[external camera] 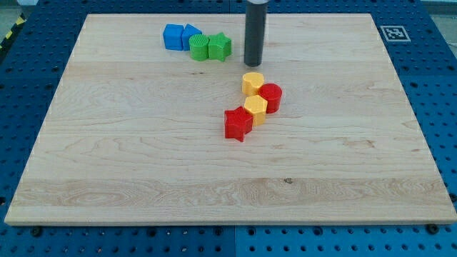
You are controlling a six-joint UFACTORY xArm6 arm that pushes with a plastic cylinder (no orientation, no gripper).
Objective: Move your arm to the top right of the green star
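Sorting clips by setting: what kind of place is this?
Probably a robotics lab bench: a wooden board lies on a blue perforated table, a fiducial marker sits at its corner, and my tip stands right of the green star.

There are no words or numbers to read. The only sign is a small black-and-white square marker (393, 33) on the desk (143, 157), in the corner at the view's top right.

Star-shaped block (220, 47) just left of my tip (254, 63), near board's (143, 157) top edge
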